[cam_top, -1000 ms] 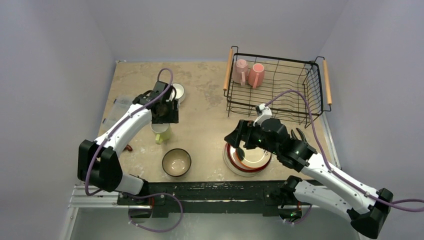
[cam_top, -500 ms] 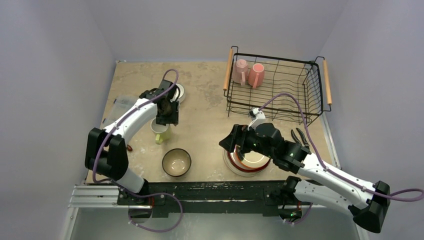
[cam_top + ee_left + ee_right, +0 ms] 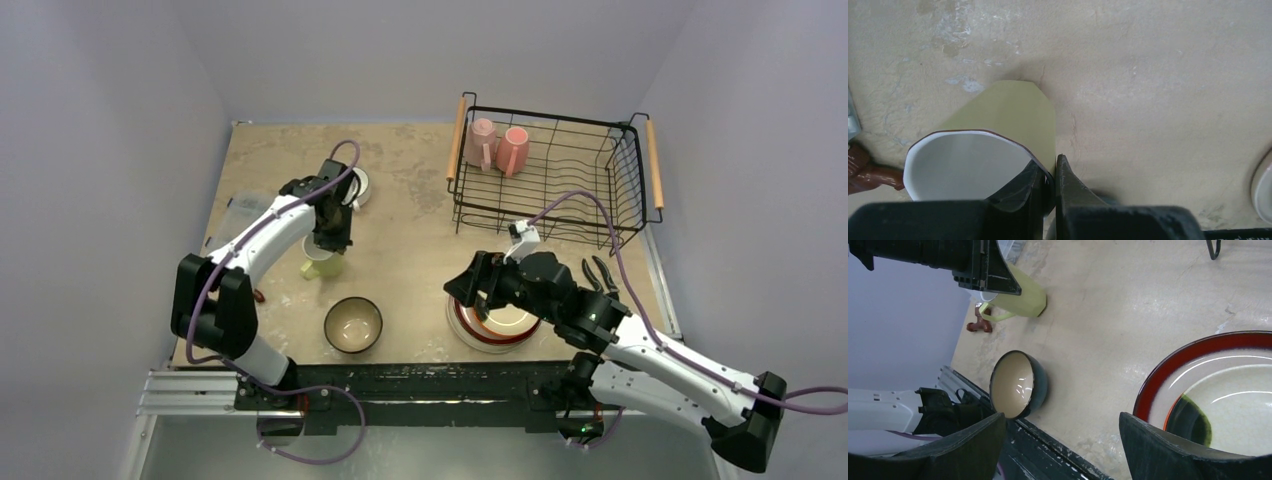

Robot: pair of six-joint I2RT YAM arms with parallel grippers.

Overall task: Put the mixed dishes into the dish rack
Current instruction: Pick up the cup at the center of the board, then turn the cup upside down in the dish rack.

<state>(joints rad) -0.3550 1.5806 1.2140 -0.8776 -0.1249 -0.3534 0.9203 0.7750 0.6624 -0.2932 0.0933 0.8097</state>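
Observation:
My left gripper (image 3: 331,243) (image 3: 1054,172) is shut on the rim of the yellow-green mug (image 3: 322,266) (image 3: 1003,115), one finger inside and one outside its wall. The mug stands upright on the table. My right gripper (image 3: 470,294) (image 3: 1060,417) hangs open over the left edge of the red-rimmed cream plate (image 3: 497,324) (image 3: 1208,385), holding nothing. A teal bowl (image 3: 353,325) (image 3: 1019,384) with a cream inside sits near the front edge. The black wire dish rack (image 3: 553,215) at the back right holds a pale pink mug (image 3: 482,142) and a salmon mug (image 3: 513,150). A white mug (image 3: 358,185) stands behind my left gripper.
Black pliers (image 3: 600,272) lie on the table just behind my right arm. A clear plastic box (image 3: 238,212) sits at the table's left edge. A small reddish-brown object (image 3: 258,296) (image 3: 868,172) lies left of the yellow-green mug.
My left gripper has closed onto the yellow-green mug's rim. The right arm drew back slightly over the plates, its jaws still open.

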